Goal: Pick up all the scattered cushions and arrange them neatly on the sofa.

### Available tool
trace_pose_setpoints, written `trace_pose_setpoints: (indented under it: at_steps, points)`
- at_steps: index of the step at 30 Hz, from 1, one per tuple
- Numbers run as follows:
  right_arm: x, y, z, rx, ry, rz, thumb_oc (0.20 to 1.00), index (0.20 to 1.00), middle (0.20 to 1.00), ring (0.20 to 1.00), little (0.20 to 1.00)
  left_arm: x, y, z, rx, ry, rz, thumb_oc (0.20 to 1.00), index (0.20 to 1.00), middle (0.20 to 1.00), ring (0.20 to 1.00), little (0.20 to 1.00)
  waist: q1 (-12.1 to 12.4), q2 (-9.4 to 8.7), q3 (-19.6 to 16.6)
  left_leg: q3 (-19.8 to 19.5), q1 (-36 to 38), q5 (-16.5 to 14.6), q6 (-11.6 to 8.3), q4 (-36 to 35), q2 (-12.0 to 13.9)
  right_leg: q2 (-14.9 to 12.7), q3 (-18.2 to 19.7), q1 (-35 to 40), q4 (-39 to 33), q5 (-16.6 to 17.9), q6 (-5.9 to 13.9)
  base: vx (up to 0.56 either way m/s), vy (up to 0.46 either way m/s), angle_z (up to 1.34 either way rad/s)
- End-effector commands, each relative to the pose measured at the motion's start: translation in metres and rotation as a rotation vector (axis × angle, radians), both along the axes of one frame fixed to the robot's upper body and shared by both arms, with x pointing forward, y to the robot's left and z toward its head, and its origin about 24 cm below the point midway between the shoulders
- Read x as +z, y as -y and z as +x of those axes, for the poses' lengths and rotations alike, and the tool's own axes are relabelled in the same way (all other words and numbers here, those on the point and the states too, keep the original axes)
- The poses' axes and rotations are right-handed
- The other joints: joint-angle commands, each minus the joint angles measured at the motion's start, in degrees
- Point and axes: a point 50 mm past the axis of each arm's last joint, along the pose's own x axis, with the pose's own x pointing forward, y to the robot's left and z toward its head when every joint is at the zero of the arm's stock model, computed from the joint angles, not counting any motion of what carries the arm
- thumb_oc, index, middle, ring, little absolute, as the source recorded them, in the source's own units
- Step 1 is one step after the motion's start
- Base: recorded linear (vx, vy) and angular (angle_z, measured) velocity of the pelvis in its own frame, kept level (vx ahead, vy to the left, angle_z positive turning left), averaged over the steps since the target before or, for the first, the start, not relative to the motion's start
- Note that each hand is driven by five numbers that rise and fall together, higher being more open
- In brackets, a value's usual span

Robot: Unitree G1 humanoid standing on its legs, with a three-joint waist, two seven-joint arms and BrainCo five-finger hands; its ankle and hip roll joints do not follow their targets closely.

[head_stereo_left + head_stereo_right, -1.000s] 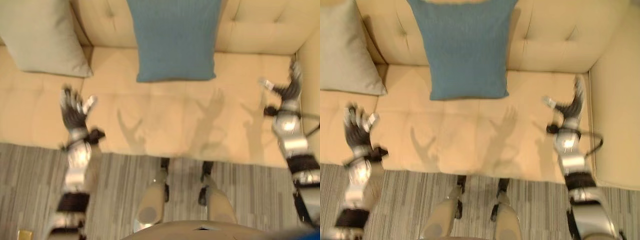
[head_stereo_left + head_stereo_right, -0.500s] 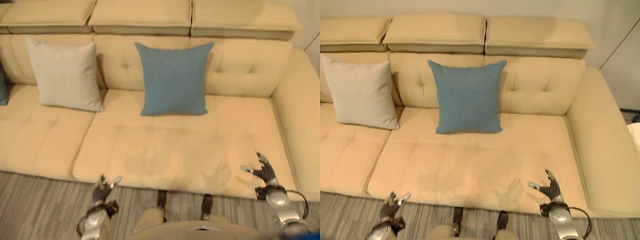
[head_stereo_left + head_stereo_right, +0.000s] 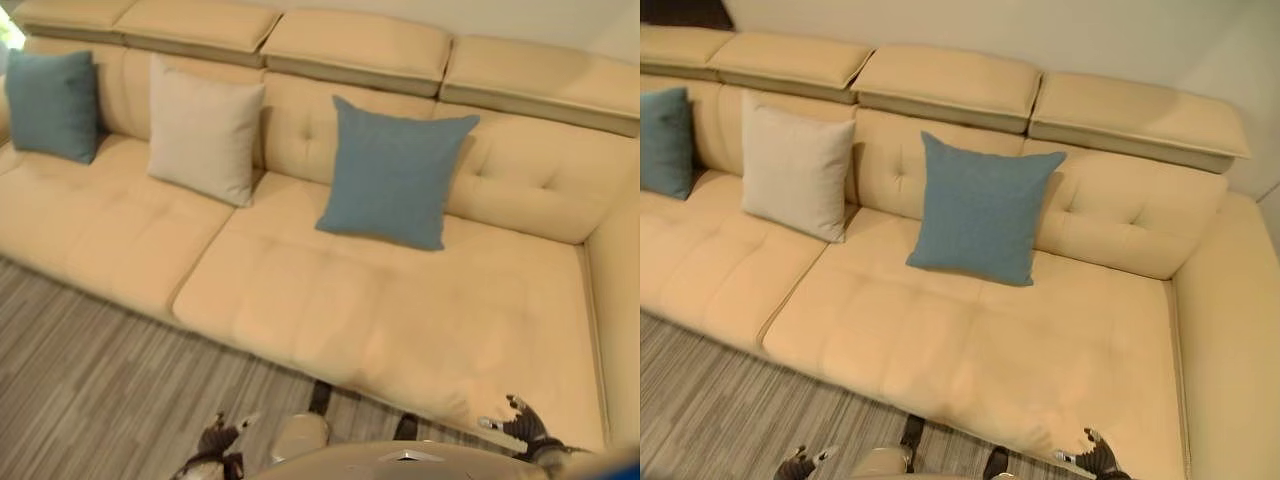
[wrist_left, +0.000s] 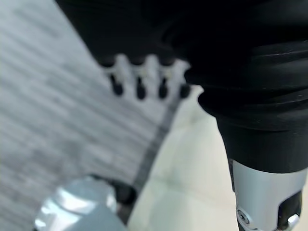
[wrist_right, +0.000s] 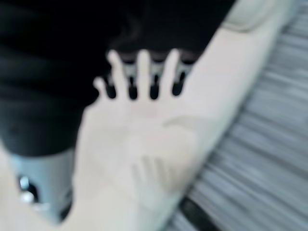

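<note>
3 cushions up on sofa (image 3: 330, 310) backrest: teal cushion (image 3: 392, 172) mid, cream cushion (image 3: 204, 128) and 2nd teal (image 3: 50, 104) further along. Both hands empty, fingers straight: left hand (image 3: 218, 440) over floor, right hand (image 3: 520, 424) at sofa's front edge, nearer mid teal.

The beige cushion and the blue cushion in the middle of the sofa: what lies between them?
Nothing lies between the beige cushion and the middle blue cushion: only bare sofa seat and tufted backrest, as both eye views show.
</note>
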Motion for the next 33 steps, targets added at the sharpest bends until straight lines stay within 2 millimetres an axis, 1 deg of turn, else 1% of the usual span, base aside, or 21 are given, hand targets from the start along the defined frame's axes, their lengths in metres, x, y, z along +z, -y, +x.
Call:
trace_pose_setpoints:
  at_steps: [1,2,3,4,5,6,7,10,12,14,15,16,17,18,20,22,23,25,30,33]
  points:
    - [0.007,0.006,0.013,-0.017,0.044,-0.013,1.0,1.0,1.0,1.0,1.0,0.006,-0.007,0.021,-0.057,0.047,0.039,1.0,1.0,1.0,1.0,1.0,-1.3,-4.72,1.1,1.0,5.1,-2.2,3.81,11.9,-3.3,-5.6,0.4,0.4,-1.8,3.9,5.95,-0.11,0.048,0.03]
    - [0.005,0.006,0.011,-0.011,0.025,-0.014,1.0,1.0,1.0,1.0,1.0,0.006,-0.005,0.02,-0.064,0.041,0.038,1.0,1.0,1.0,1.0,1.0,-1.4,-4.51,0.9,0.5,7.0,-3.6,3.84,12.7,-3.7,-5.5,1.0,0.3,-1.8,4.4,6.02,-0.08,0.087,0.03]
    - [0.003,0.003,0.009,0.006,-0.002,-0.018,1.0,1.0,1.0,1.0,1.0,0.005,-0.003,0.019,-0.071,0.034,0.032,1.0,1.0,1.0,1.0,1.0,-1.7,-4.29,0.4,-0.1,8.4,-4.0,3.9,12.2,-4.2,-5.8,1.0,-0.2,-1.6,4.9,6.35,-0.03,0.107,-0.06]
    - [0.001,0.001,0.009,0.015,-0.01,-0.013,1.0,1.0,1.0,1.0,1.0,0.004,-0.002,0.018,-0.07,0.029,0.025,1.0,1.0,1.0,1.0,1.0,-2.3,-3.9,0.0,0.4,10.1,-5.0,4.18,10.3,-4.0,-5.6,1.4,-0.5,-1.3,5.1,6.61,-0.07,0.164,-0.11]
    - [0.0,0.001,0.008,-0.006,-0.021,-0.004,1.0,1.0,1.0,1.0,1.0,0.002,0.003,0.019,-0.085,0.025,0.014,1.0,1.0,1.0,1.0,1.0,-2.8,-3.39,0.0,1.4,11.7,-6.5,5.06,7.4,-4.5,-6.0,2.3,-1.3,-0.8,6.2,7.28,-0.05,0.121,0.03]
    - [0.0,0.001,0.008,-0.006,-0.021,-0.004,1.0,1.0,1.0,1.0,1.0,0.002,0.003,0.019,-0.086,0.025,0.014,1.0,1.0,1.0,1.0,1.0,-2.8,-3.39,0.0,1.4,11.7,-6.5,5.06,7.4,-4.5,-6.0,2.3,-1.3,-0.8,6.2,7.28,-0.12,0.268,-0.09]
    - [-0.001,-0.001,0.009,-0.005,-0.033,-0.008,1.0,1.0,1.0,1.0,1.0,0.002,0.009,0.025,-0.107,0.037,-0.004,1.0,1.0,1.0,1.0,1.0,-3.0,-3.28,0.0,1.5,13.3,-8.9,6.95,4.3,-6.5,-7.5,3.4,-2.6,0.3,7.7,8.07,-0.12,0.249,-0.24]
    - [-0.003,-0.006,0.01,-0.014,-0.033,0.009,1.0,1.0,1.0,1.0,1.0,0.002,0.013,0.028,-0.117,0.044,-0.011,1.0,1.0,1.0,1.0,1.0,-3.0,-3.57,0.7,1.2,13.3,-9.3,8.38,3.6,-8.5,-9.2,4.4,-4.8,1.1,10.2,9.42,-0.16,0.223,-0.37]
    - [-0.004,-0.013,0.014,-0.019,-0.022,0.031,1.0,1.0,1.0,1.0,1.0,0.004,0.011,0.033,-0.103,0.064,-0.01,1.0,1.0,1.0,1.0,1.0,-2.9,-3.57,1.3,1.5,12.9,-8.9,9.02,3.4,-8.9,-10.3,4.9,-6.6,2.3,11.1,10.34,-0.2,0.119,-0.4]
    - [-0.008,-0.023,0.014,-0.01,-0.028,0.064,1.0,1.0,1.0,1.0,1.0,0.006,0.008,0.037,-0.1,0.076,0.001,1.0,1.0,1.0,1.0,1.0,-2.9,-3.31,2.0,1.8,11.3,-7.9,9.81,4.1,-8.6,-9.1,7.3,-7.4,7.9,7.8,9.4,-0.19,0.053,-0.24]
    - [-0.008,-0.023,0.014,-0.01,-0.028,0.064,1.0,1.0,1.0,1.0,1.0,0.006,0.008,0.037,-0.1,0.076,0.001,1.0,1.0,1.0,1.0,1.0,-2.8,-3.33,2.0,1.9,11.4,-8.0,9.81,4.2,-8.6,-9.1,7.4,-7.5,8.1,7.7,9.39,-0.13,0.036,-0.12]
    - [-0.012,-0.027,0.004,-0.013,-0.064,0.081,1.0,1.0,1.0,1.0,1.0,0.005,0.008,0.036,-0.109,0.069,-0.001,1.0,1.0,1.0,1.0,1.0,-2.0,-2.99,1.6,2.0,10.9,-7.7,10.35,4.5,-8.5,-7.9,7.1,-5.7,11.3,4.6,8.46,-0.07,0.021,-0.06]
    - [-0.012,-0.027,0.004,-0.013,-0.064,0.081,1.0,1.0,1.0,1.0,1.0,0.006,0.008,0.036,-0.109,0.069,-0.001,1.0,1.0,1.0,1.0,1.0,-2.0,-3.06,1.5,1.9,10.7,-7.5,10.37,4.5,-8.6,-8.0,7.0,-5.9,11.3,4.7,8.47,-0.07,-0.001,-0.02]
    - [-0.016,-0.028,-0.003,-0.021,-0.09,0.085,1.0,1.0,1.0,1.0,1.0,0.005,0.008,0.033,-0.117,0.06,-0.004,1.0,1.0,1.0,1.0,1.0,-1.1,-3.27,0.7,2.0,10.5,-7.4,10.32,4.5,-8.6,-7.7,6.1,-4.2,10.3,3.8,8.19,-0.03,-0.037,-0.08]
    - [-0.015,-0.032,0.001,0.002,-0.079,0.083,1.0,1.0,1.0,1.0,1.0,0.004,0.008,0.028,-0.115,0.049,-0.002,1.0,1.0,1.0,1.0,1.0,-0.5,-3.48,0.3,2.3,10.9,-6.6,9.92,3.2,-8.2,-7.4,5.2,-3.3,7.7,4.1,8.09,-0.04,-0.077,-0.17]
    - [-0.015,-0.03,0.0,0.01,-0.084,0.078,1.0,1.0,1.0,1.0,1.0,0.003,0.008,0.026,-0.113,0.045,-0.008,1.0,1.0,1.0,1.0,1.0,0.0,-3.74,-0.7,3.2,11.0,-5.9,9.57,1.5,-7.7,-7.3,4.5,-1.6,4.4,4.5,8.58,-0.01,-0.126,-0.27]
    - [-0.014,-0.028,0.002,-0.004,-0.073,0.082,1.0,1.0,1.0,1.0,1.0,0.002,0.009,0.024,-0.119,0.041,-0.014,1.0,1.0,1.0,1.0,1.0,-0.1,-3.85,-1.5,3.9,11.2,-5.1,9.29,-0.1,-7.4,-6.8,4.4,-0.4,1.5,4.8,8.61,0.0,-0.134,-0.29]
    - [-0.014,-0.028,0.001,-0.026,-0.065,0.092,1.0,1.0,1.0,1.0,1.0,0.002,0.01,0.025,-0.111,0.046,-0.023,1.0,1.0,1.0,1.0,1.0,-0.4,-3.91,-2.0,3.8,11.5,-3.6,8.55,-1.6,-6.7,-6.0,4.2,0.8,-0.2,4.8,8.44,-0.02,-0.148,-0.15]
    - [-0.016,-0.028,-0.005,-0.068,-0.078,0.11,1.0,1.0,1.0,1.0,1.0,0.002,0.013,0.026,-0.102,0.053,-0.048,1.0,1.0,1.0,1.0,1.0,-0.6,-3.84,-2.6,3.2,12.0,-2.8,7.89,-2.7,-6.1,-5.5,2.6,2.5,-1.4,4.5,8.17,-0.03,-0.078,0.12]
    - [-0.017,-0.028,-0.008,-0.069,-0.091,0.11,1.0,1.0,1.0,1.0,1.0,0.001,0.014,0.026,-0.106,0.048,-0.052,1.0,1.0,1.0,1.0,1.0,-0.6,-3.87,-2.8,3.0,12.1,-2.7,7.69,-2.6,-5.8,-5.2,2.4,3.0,-1.7,4.3,8.02,-0.01,-0.047,0.06]
